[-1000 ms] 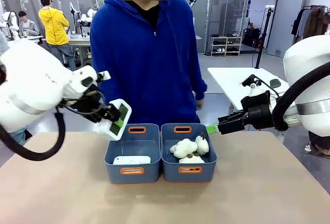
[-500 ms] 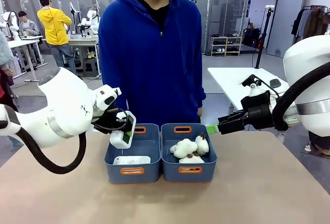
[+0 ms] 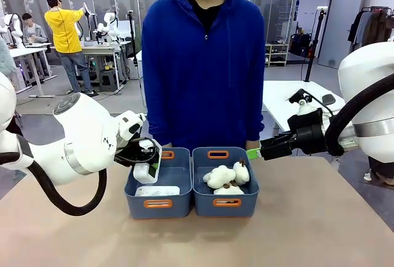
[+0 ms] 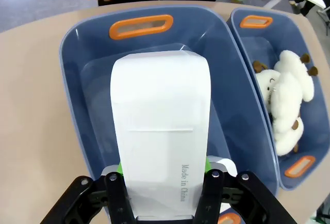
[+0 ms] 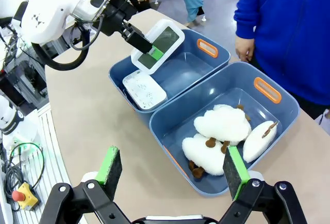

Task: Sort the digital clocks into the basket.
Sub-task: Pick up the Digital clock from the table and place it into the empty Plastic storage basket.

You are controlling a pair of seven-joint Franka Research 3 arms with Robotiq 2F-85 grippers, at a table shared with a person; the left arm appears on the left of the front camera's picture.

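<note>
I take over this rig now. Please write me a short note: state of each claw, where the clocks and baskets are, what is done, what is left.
Left claw: holds the second clock over the left basket; not yet let go.
Right claw: open, holds nothing, to the right of the right basket.
First clock: lies flat inside the left basket.
Right basket: holds white plush toys.
Person's hand: at the far edge of the table.
Done: one clock sorted.
Left: drop the held clock in.

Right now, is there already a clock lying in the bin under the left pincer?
Yes, a white digital clock lies flat in the left blue basket, below the second clock held by the left pincer.
</note>
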